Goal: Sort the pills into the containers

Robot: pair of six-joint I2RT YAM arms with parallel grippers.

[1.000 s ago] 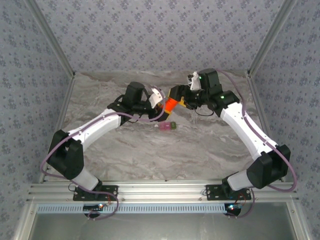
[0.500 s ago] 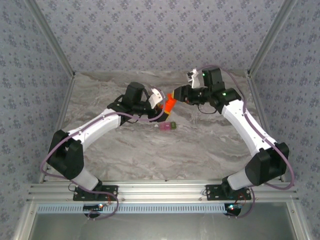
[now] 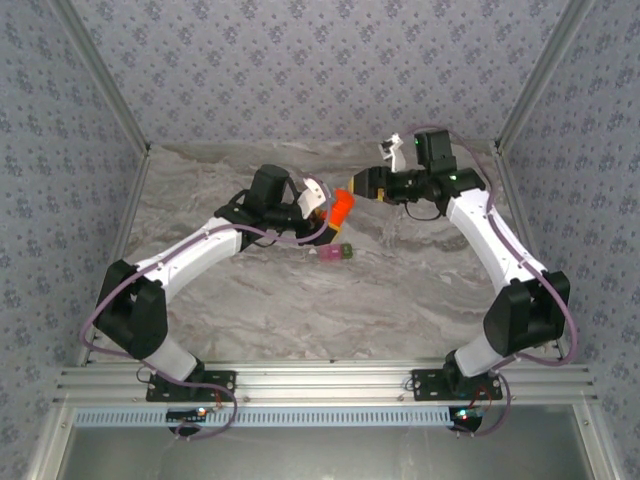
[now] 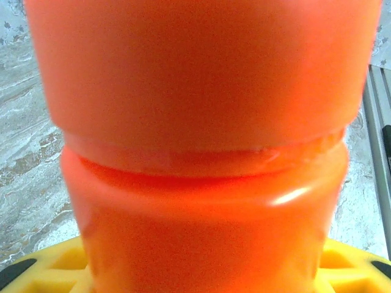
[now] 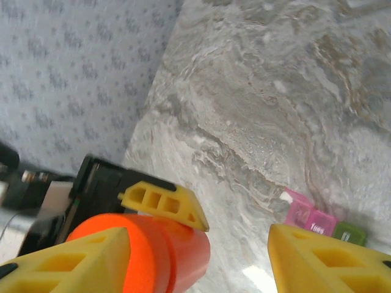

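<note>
Lab test cell: alu frame point(image 3: 330, 381), patterned walls point(image 3: 320, 70), marble tabletop point(image 3: 330, 300).

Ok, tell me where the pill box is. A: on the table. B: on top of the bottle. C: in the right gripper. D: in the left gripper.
A: the pill box lies on the table, apart from the bottle that the left gripper holds.
</note>
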